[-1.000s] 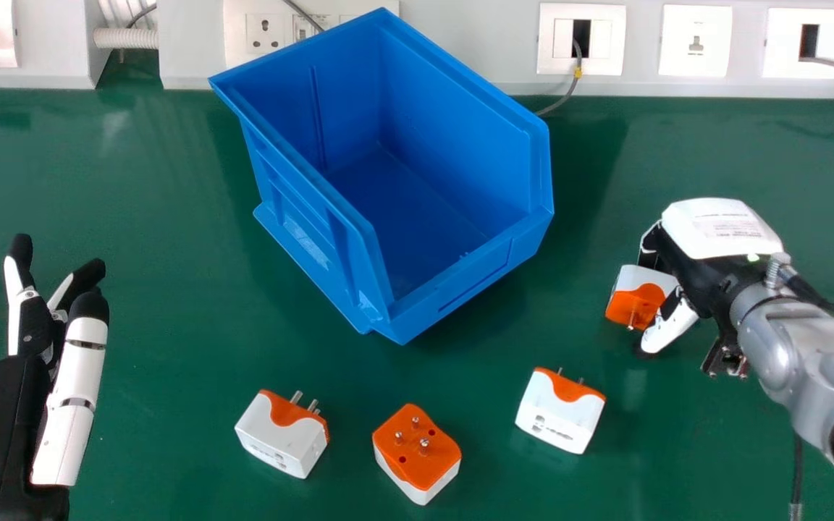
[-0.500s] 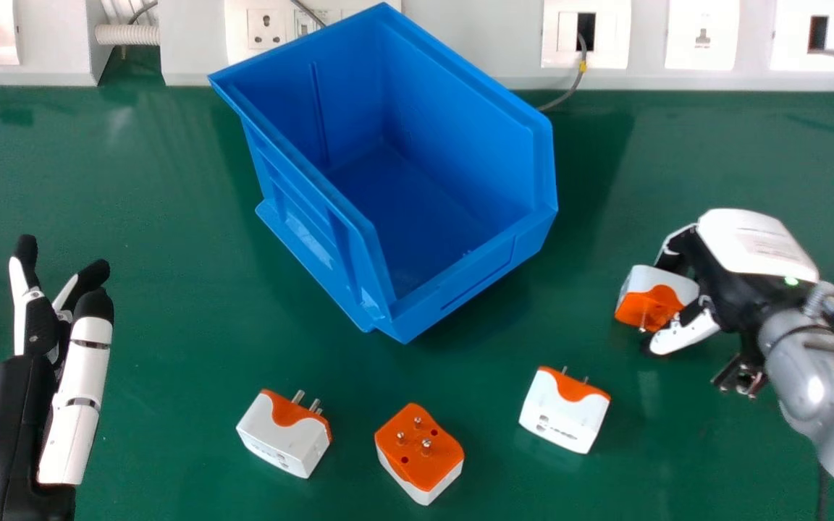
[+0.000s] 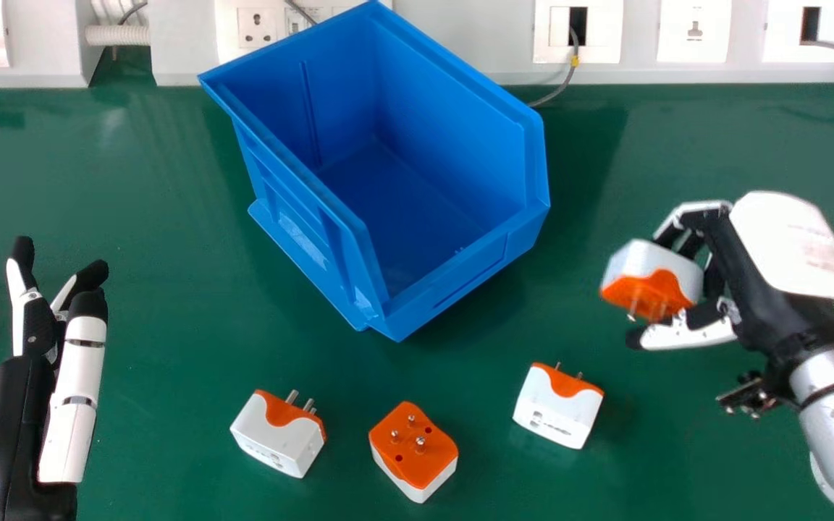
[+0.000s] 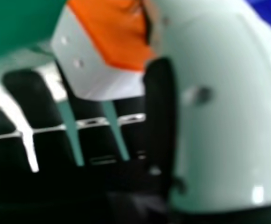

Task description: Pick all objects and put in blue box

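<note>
Going left to right, there are two hands, one blue box and four orange-and-white plug adapters, three of them on the green tabletop (image 3: 171, 289). The left hand (image 3: 11, 420) is open at the lower left of the frame, well apart from the first adapter (image 3: 279, 438) at lower centre-left. The blue box (image 3: 417, 202) stands at upper centre, its bare inner floor and walls exposed. Below it sits the second adapter (image 3: 413, 452), orange pin side up. The third adapter (image 3: 558, 409) lies at lower centre-right, below and left of the right hand (image 3: 793, 246). That hand grips the fourth adapter (image 3: 649, 278) between thumb and fingers, right of the box.
</note>
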